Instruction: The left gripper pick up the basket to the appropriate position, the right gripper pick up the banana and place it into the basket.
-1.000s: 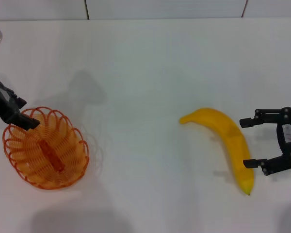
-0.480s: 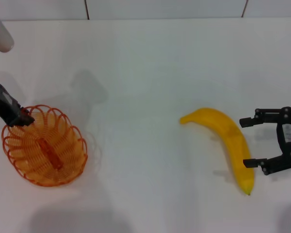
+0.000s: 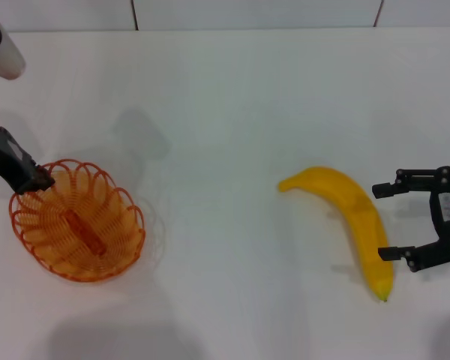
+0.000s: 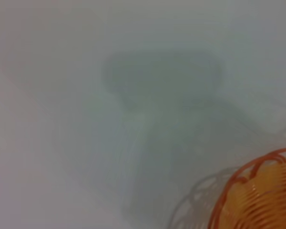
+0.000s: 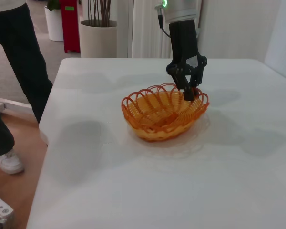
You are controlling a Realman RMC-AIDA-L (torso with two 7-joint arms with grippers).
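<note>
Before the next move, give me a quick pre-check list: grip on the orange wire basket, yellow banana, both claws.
1. Left gripper shut on the rim of the orange wire basket: ok, fingers pinch the scalloped edge in the right wrist view.
2. Basket lifted off the white table: cannot tell; it looks to sit on or just above the surface.
3. Basket interior free for the fruit: ok, only its woven base shows.
4. Yellow banana lying flat and untouched: ok.
5. Right gripper open and facing the banana: ok, fingers spread beside its lower half, not around it yet.
6. Path between banana and basket: ok, bare tabletop.
</note>
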